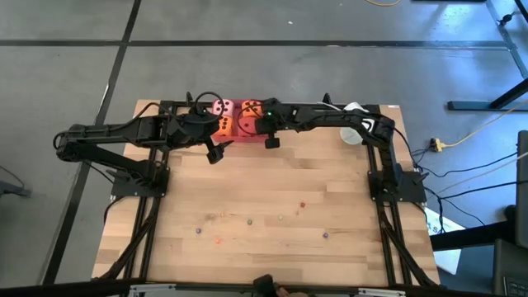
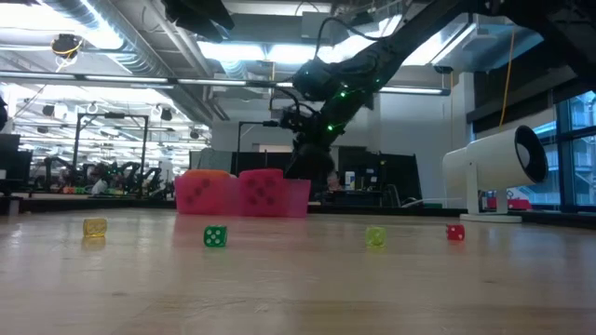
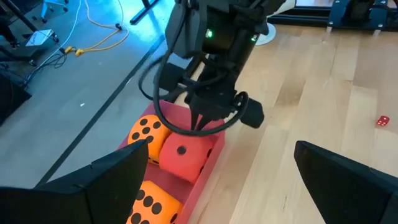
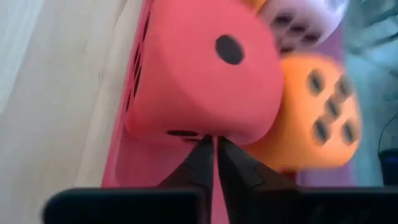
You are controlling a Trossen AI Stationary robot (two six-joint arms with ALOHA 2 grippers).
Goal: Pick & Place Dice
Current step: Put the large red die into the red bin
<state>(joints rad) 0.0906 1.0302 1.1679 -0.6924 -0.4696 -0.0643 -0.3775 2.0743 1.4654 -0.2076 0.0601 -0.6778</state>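
All four dice sit in the red tray (image 1: 247, 137) at the surface's far edge; right claw (image 4: 214, 146) is clenched empty just over the red die (image 3: 185, 158), so lift clear without nudging it; left claw (image 3: 217, 180) waits released nearby.

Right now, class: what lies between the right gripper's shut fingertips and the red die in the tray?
Nothing: in the right wrist view the right gripper hangs just off the red die, with no object between; only the red tray lies beneath.

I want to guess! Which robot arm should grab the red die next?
Probably the right: the right gripper hangs shut just above the red die in the tray. The left gripper waits open, off to the side.
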